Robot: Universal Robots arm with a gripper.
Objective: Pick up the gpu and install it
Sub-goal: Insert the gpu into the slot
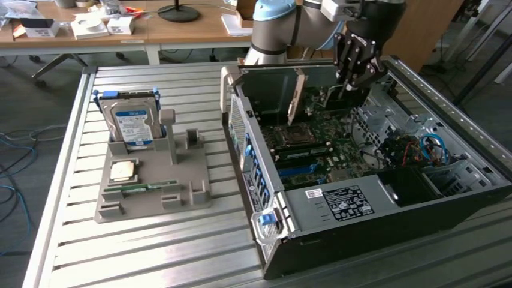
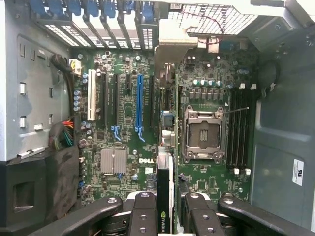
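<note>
The gpu is a thin dark card seen edge-on, with a green logo near my fingers and its pale metal bracket at the case's rear wall. My gripper is shut on it, one black finger on each side. The card stands upright over the motherboard, between the blue slot and the empty CPU socket. In the exterior view the gripper reaches down into the open computer case, and the gpu bracket stands on edge inside it. Whether the card sits in a slot I cannot tell.
On the exterior view's left, a grey holder carries a silver hard drive, a CPU chip and a green memory stick. Everything rests on a slatted metal table. Cables and side walls are well clear of the card. A wooden desk stands behind.
</note>
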